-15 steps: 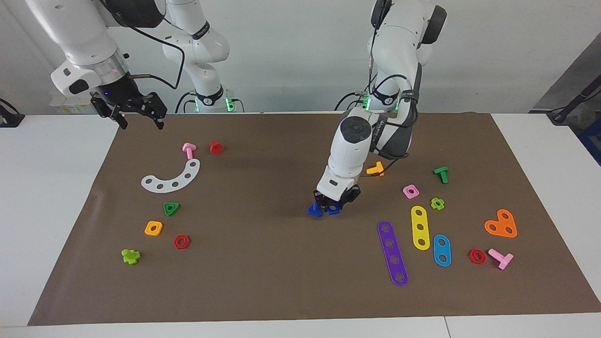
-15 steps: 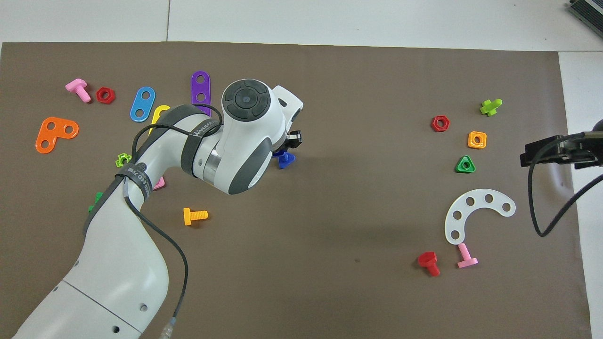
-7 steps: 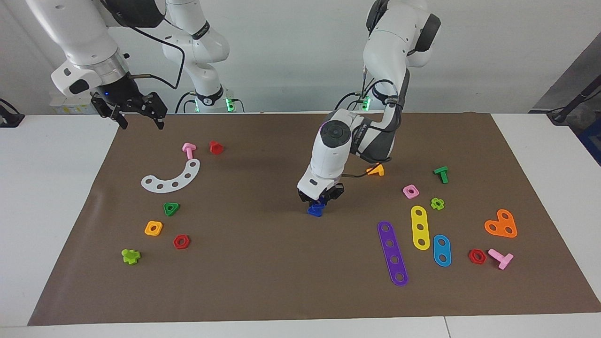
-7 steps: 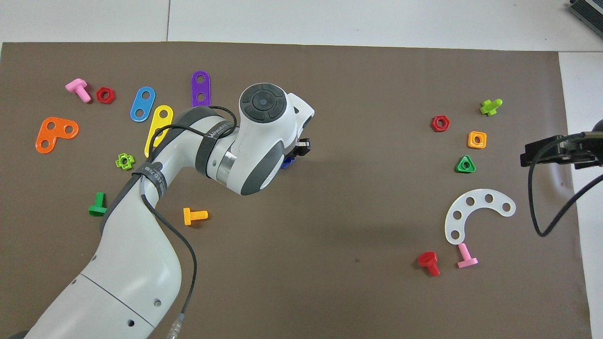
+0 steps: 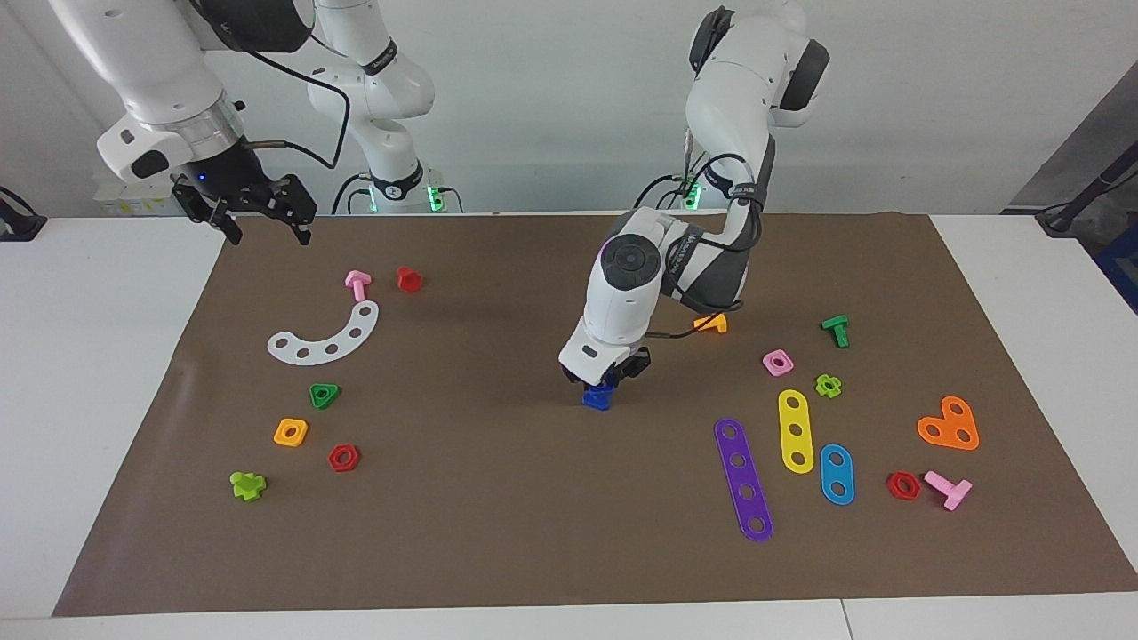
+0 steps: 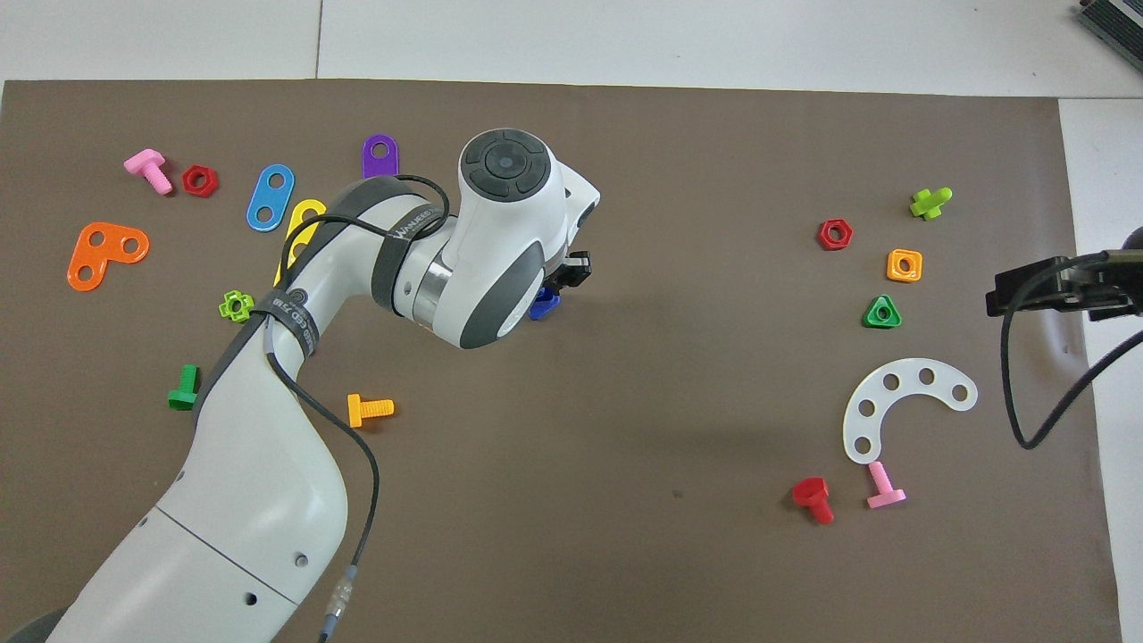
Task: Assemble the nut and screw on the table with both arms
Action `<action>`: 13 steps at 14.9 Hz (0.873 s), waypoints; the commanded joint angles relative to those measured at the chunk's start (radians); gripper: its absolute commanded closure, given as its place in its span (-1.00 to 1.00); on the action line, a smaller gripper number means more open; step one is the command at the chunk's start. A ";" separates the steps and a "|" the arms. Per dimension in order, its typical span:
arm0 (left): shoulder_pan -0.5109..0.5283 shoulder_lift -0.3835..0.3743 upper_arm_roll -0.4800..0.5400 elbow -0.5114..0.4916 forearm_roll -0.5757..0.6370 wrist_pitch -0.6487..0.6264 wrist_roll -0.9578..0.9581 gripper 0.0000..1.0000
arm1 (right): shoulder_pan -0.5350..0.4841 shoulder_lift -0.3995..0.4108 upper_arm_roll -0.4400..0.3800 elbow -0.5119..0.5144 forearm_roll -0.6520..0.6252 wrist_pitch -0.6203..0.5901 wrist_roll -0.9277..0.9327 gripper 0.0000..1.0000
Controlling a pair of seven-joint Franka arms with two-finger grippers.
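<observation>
left gripper (image 5: 607,380) closed on the nut (image 5: 605,386), low over the screw (image 5: 597,400) at the middle of the brown mat (image 5: 551,516) | right gripper (image 5: 258,213) open, waits over the mat edge at its own end

We see two white arms w/ grey joint bands; left arm (image 5: 711,249) has black cable, round dark cap; right arm (image 5: 160,80) has silver wrist ring.
</observation>
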 commanded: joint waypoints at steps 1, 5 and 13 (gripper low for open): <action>-0.004 0.023 0.005 0.036 -0.016 -0.019 0.006 0.68 | -0.004 -0.025 0.001 -0.028 0.015 0.007 -0.006 -1.00; 0.000 0.018 0.005 0.016 -0.019 -0.009 0.006 0.70 | -0.004 -0.025 0.001 -0.028 0.015 0.007 -0.006 -1.00; -0.004 0.014 0.007 -0.035 -0.030 0.024 0.006 0.72 | -0.003 -0.025 0.001 -0.028 0.015 0.007 -0.006 -1.00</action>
